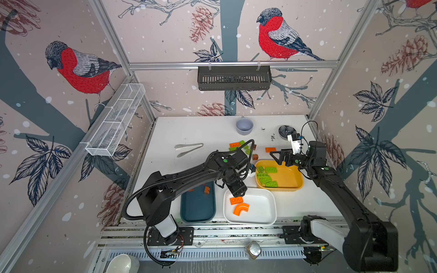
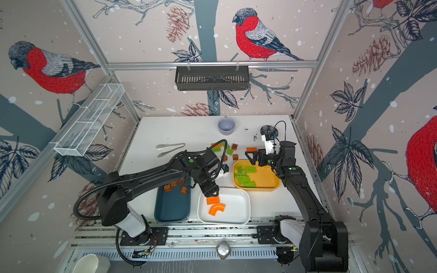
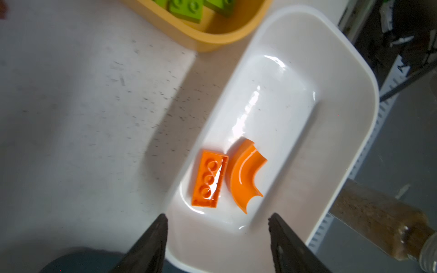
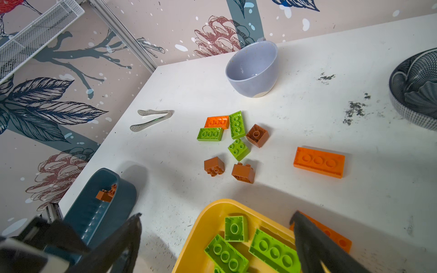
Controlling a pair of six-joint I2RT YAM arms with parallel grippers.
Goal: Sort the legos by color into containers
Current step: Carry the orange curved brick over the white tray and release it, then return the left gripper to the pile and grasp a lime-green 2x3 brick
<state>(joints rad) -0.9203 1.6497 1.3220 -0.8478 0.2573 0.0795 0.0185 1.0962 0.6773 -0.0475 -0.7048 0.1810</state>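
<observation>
My left gripper [image 3: 217,216] hangs open over the far side of the white tray [image 1: 260,212], with nothing between its jaws. Just ahead of it in the tray lie an orange plate [image 3: 210,179] and an orange arch [image 3: 246,175]. My right gripper [image 4: 216,214] stands open and empty above the far left corner of the yellow tray [image 1: 288,179], which holds several green plates [image 1: 270,169]. The teal tray [image 1: 198,210] holds brown blocks [image 2: 175,185]. Loose green, orange and brown legos [image 4: 236,144] lie on the table beyond the trays, with two orange plates [image 4: 319,162] apart.
A lavender cup [image 1: 244,126] and a dark round bowl [image 1: 286,131] stand at the back of the table. Metal tongs [image 1: 189,149] lie left of the loose legos. A white mesh shelf [image 1: 115,123] juts from the left wall.
</observation>
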